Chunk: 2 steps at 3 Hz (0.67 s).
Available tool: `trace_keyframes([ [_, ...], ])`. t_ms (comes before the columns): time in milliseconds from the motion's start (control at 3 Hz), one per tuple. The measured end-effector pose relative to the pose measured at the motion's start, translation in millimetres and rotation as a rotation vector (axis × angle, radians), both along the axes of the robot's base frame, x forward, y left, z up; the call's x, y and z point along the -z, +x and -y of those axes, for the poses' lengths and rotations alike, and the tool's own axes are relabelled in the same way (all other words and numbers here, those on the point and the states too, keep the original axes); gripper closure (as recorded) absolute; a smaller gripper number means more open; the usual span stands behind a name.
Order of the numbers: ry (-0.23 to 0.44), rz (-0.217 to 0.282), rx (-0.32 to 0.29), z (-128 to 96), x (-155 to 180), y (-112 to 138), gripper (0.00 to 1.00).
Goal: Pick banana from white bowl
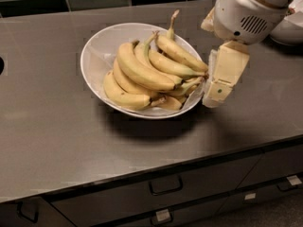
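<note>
The white bowl (97,48) sits on the grey counter, left of centre in the camera view. It holds several yellow bananas. The banana (139,72), plump and evenly curved, lies on top of the pile across the middle. Slimmer bananas joined at a stem lie to its right and reach the bowl's right rim. My gripper (214,94) hangs from the white arm at the upper right. Its beige tip is just outside the bowl's right rim, close to the ends of the slim bananas. It holds nothing that I can see.
Another white dish (291,30) stands at the far right, partly behind the arm. A dark tiled wall runs along the back. The counter's front edge lies below the bowl, with drawers and handles (165,186) under it. A dark opening (1,65) shows at the left edge.
</note>
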<state>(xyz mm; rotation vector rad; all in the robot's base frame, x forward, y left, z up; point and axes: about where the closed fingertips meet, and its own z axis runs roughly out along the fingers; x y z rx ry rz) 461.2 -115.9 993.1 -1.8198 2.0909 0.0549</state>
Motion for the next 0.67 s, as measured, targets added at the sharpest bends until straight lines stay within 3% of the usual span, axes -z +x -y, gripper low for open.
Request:
trace_keyframes([
  [333,0.000,0.000,0.000,0,0,0,0.00],
  [667,-0.004,-0.026,-0.004,-21,0,7,0.00],
])
